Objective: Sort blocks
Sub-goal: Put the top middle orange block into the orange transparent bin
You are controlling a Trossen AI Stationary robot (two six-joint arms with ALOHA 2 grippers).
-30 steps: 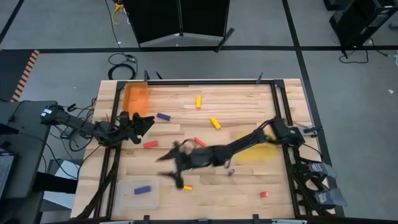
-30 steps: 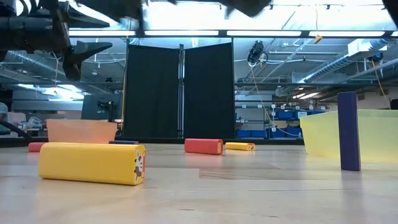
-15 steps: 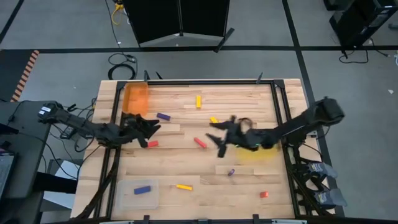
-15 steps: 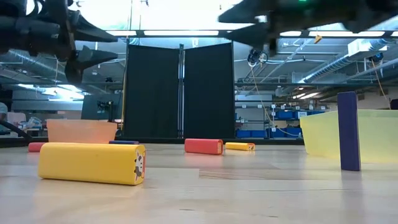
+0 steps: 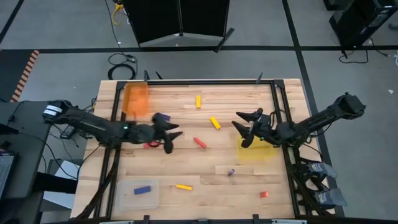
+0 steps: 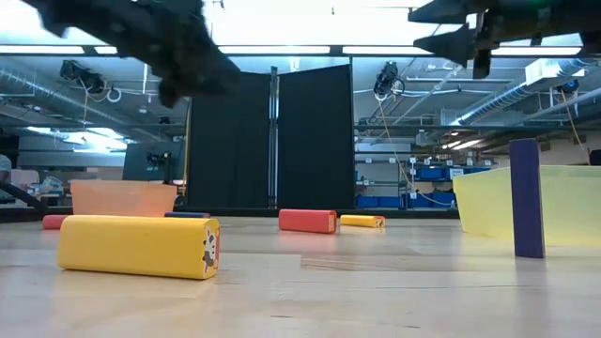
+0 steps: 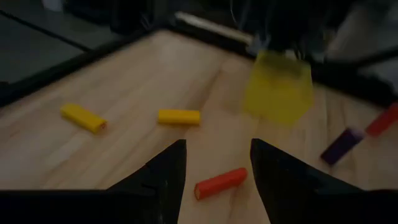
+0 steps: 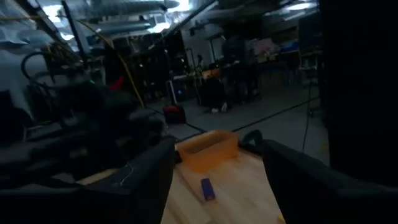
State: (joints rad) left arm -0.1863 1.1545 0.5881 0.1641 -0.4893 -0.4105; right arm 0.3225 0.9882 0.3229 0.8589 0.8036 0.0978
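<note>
Now the left gripper (image 5: 171, 138) is stretched out over the middle of the worktop (image 5: 205, 180), fingers spread wide with nothing between them, and its wrist view looks forward at a slant towards a red block (image 7: 221, 182) lying just ahead of the fingertips. Over on the other side, the right gripper (image 5: 245, 129) hangs above the edge of the yellow tray (image 5: 256, 151), fingers also spread and empty. Blocks are scattered all over: 2 yellow ones (image 5: 215, 122) in the upper middle, a third yellow one (image 5: 183, 186) near the front, the red one between the 2 grippers, another red block (image 5: 150, 145) half hidden under the left arm, a third red (image 5: 263, 194) at the front right. A purple block (image 5: 163, 116) lies just beside the left arm, another purple (image 5: 230, 172) sits on bare wood, and a third, bluish purple (image 5: 142, 189), rests inside the clear tray (image 5: 127, 196). At the back left corner stands the orange tray (image 5: 136, 98).
</note>
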